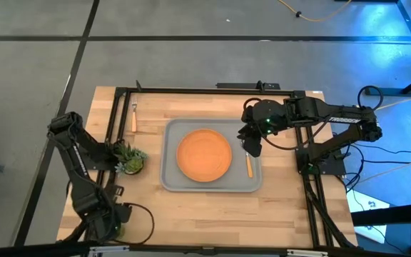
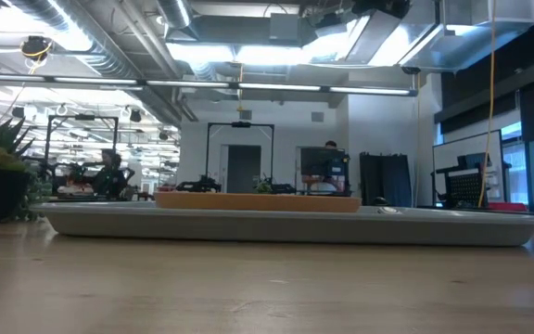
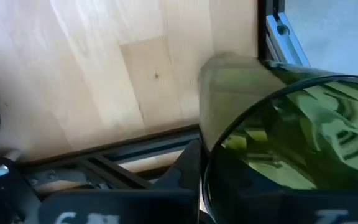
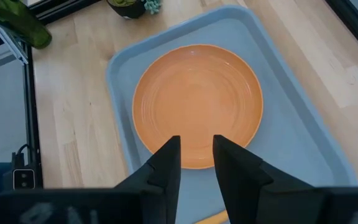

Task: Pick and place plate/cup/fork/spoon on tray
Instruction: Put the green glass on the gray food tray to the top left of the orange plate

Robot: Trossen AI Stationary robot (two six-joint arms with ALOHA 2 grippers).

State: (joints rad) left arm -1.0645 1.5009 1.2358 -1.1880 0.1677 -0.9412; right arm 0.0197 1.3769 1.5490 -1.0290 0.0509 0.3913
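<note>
Plate (image 1: 204, 155) sits centred on tray (image 1: 170, 178). One orange-handled utensil (image 1: 248, 166) lies on the tray, right of the plate; can't tell fork or spoon. Other utensil (image 1: 134, 118) is still off the tray's far-left corner. My left gripper (image 1: 114, 157), left of the tray, is closed on the cup (image 3: 291, 137). My right gripper (image 4: 196, 143) is open and empty over the tray.
</note>
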